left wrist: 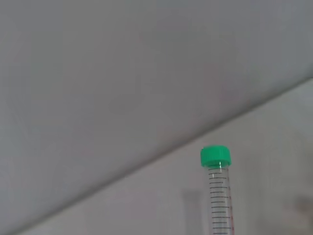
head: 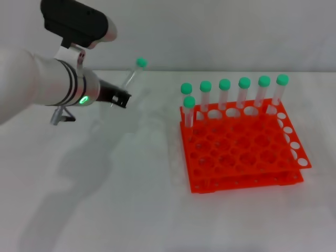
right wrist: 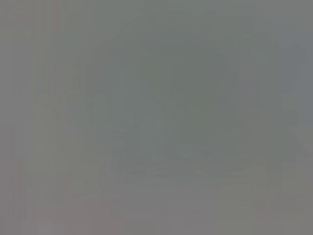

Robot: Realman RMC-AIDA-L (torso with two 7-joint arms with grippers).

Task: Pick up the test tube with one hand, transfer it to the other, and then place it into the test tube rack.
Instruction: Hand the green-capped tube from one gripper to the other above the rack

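Left gripper (head: pixel 122 98) holds the test tube (head: pixel 131 79) aloft, at nine o'clock from the test tube rack (head: pixel 241 152).

Its fingers are clamped on the tube's lower end, the green cap tilted up toward one o'clock. The tube looks light, stiff and slick (clear plastic), so the other hand, out of sight here, would best take the bare shaft below the cap.

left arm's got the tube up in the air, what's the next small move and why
Probably hold the test tube steady, cap up, where the right arm can come in to take it. The left gripper grips it near its lower end, well left of the orange rack. The right gripper is in no view, and the handover comes before racking.
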